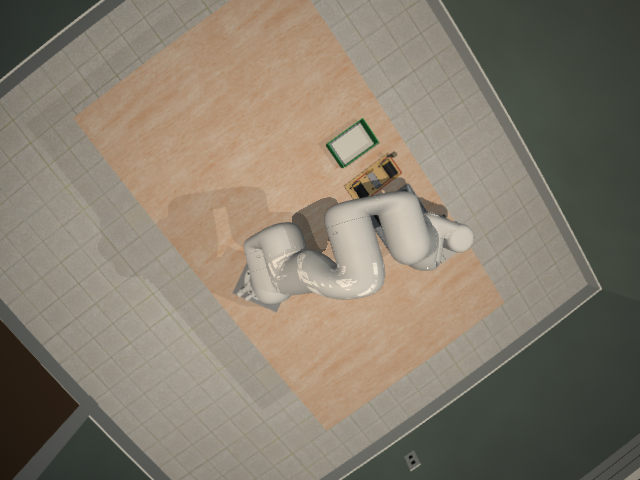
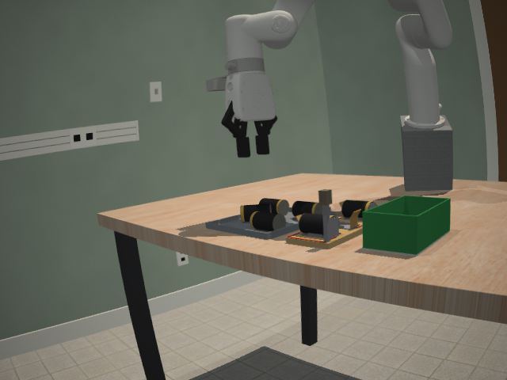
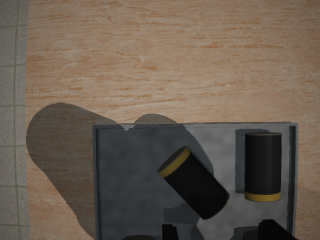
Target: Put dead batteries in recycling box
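Note:
My gripper (image 2: 253,147) (image 3: 220,232) is partly open and empty, high above the grey tray (image 2: 223,225) (image 3: 125,187). Several black batteries with yellow bands lie in the tray. One battery (image 3: 197,185) lies diagonally; another battery (image 3: 263,165) lies by the side wall. Two more batteries sit on the tan holder board (image 2: 306,243): a near one (image 2: 311,224) (image 1: 389,166) and a far one (image 2: 355,208) (image 1: 360,190). The green recycling box (image 1: 370,131) (image 2: 389,233) stands upright; its visible floor holds no battery. I cannot tell whether the bulb is lit.
A small dark block (image 2: 325,196) stands on a grey post at the board's near end. The board lies between tray and box, close to the table's edge. The arm (image 1: 356,253) hides most of the tray in the top view.

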Motion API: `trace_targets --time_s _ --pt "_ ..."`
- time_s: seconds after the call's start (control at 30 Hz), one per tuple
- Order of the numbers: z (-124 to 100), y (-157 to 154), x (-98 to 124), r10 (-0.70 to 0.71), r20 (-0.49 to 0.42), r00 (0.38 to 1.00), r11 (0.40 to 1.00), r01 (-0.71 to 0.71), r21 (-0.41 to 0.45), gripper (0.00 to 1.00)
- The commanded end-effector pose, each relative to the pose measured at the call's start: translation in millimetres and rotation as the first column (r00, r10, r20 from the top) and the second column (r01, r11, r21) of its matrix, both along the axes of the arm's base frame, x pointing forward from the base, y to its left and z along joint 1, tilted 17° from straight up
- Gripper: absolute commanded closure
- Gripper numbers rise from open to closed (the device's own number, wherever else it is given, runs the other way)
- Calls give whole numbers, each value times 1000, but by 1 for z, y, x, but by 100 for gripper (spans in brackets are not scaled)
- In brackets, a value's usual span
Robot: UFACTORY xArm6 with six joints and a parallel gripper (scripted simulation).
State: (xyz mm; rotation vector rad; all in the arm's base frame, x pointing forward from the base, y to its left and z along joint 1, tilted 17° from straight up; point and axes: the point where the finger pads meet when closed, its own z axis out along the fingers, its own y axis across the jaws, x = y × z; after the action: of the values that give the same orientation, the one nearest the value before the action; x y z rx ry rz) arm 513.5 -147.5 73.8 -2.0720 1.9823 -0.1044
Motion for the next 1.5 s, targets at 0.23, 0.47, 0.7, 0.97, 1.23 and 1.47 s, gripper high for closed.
trace_targets --time_s 0.23,0.47,0.7,0.97,1.23,1.47 --pt "0 -12 -4 1 10 1000 1000 -1 3 49" --pt "0 -12 -4 -23 6 1000 1000 23 9 49" --pt "0 -12 -4 -92 -6 996 995 93 27 49" --pt "0 -12 -4 -195 -25 981 979 196 51 49" --pt "0 -12 -4 -384 -70 920 916 390 91 49" --pt "0 -12 -4 -521 -110 846 839 532 116 49"
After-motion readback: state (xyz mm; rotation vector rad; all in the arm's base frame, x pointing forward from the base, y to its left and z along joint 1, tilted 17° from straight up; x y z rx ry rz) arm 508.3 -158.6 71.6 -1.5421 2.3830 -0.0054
